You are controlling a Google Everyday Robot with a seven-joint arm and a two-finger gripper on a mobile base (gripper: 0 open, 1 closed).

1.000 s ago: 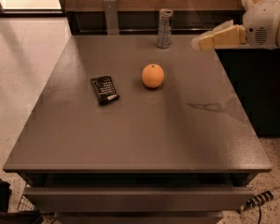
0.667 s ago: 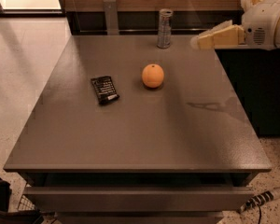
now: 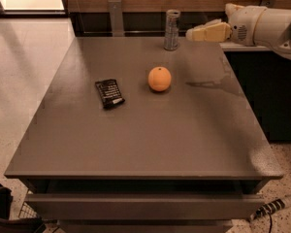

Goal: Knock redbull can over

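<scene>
The redbull can (image 3: 171, 29) is a slim silver-grey can standing upright at the far edge of the grey table (image 3: 145, 144), right of its middle. My gripper (image 3: 190, 33) reaches in from the right on a cream-white arm (image 3: 262, 25), above the table. Its tips are just right of the can, at about the can's mid height, with a small gap between them and the can.
An orange (image 3: 159, 78) sits on the table in front of the can. A flat black snack packet (image 3: 109, 92) lies to the orange's left. A grey post (image 3: 115, 17) stands behind the table's far edge. A dark counter (image 3: 266, 86) borders the table's right side.
My gripper has moved left and a little down toward the can. The can still stands upright in the same spot.
</scene>
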